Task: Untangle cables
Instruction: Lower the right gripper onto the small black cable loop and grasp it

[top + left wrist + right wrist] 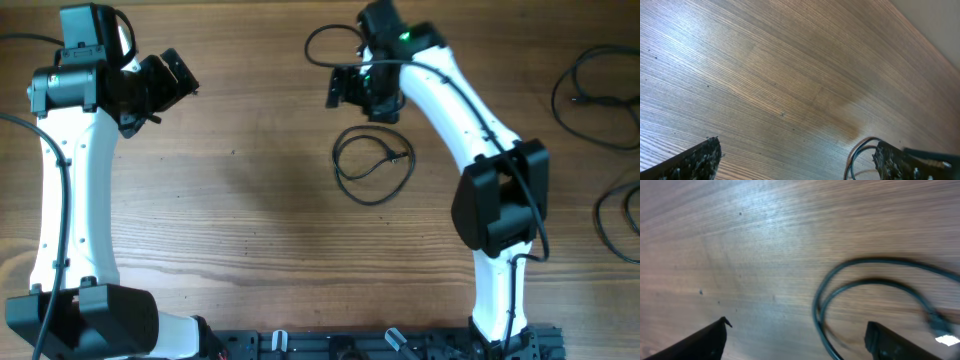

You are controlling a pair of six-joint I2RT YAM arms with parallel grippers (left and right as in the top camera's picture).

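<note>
A thin black cable [372, 166] lies coiled on the wooden table, just below my right gripper [342, 88]. In the right wrist view the same double loop [860, 277] lies on the wood, ending in a connector [939, 327] at the right edge. The right gripper [797, 326] is open and empty above it. The black cable loop [328, 40] at the back, near the right wrist, is my right arm's own cable. My left gripper [176, 78] is open and empty at the back left, far from the cables. In its wrist view [797, 150] a bit of cable [858, 150] shows beside the right finger.
More black cables lie at the right edge of the table, one loop at the back [598, 95] and one further forward [622, 215]. A rail with clamps [380, 345] runs along the front edge between the two arm bases.
</note>
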